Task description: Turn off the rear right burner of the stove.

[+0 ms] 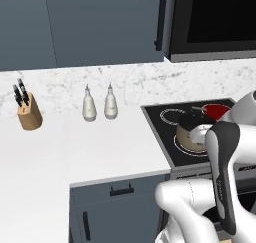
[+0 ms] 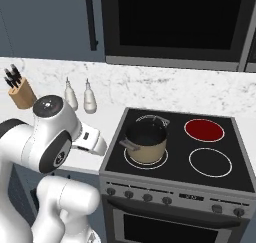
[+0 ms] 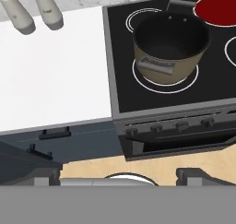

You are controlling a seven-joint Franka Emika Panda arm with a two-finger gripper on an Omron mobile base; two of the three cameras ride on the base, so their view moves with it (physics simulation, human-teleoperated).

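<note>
**Rear right burner live — gripper not yet at the knobs**

The rear right burner (image 2: 204,130) glows bright red at the back right corner of the stove (image 2: 175,179). A tan pot (image 2: 146,142) sits on the front left ring, its handle pointing toward the front edge. The gripper (image 3: 124,178) hangs well short of the stove, out over the floor in front of the oven door, with its jaws spread wide and nothing between them. The row of small dark knobs (image 2: 147,197) runs along the grey front panel, none touched.

Risks as judged from here:
- Wrong knob — the knobs look alike and sit close together, and no marking legible here ties one to the rear right zone
- Fingers closing off-centre on so small a knob would slip rather than turn it
- A high approach could clip the pot's handle near the front edge
</note>
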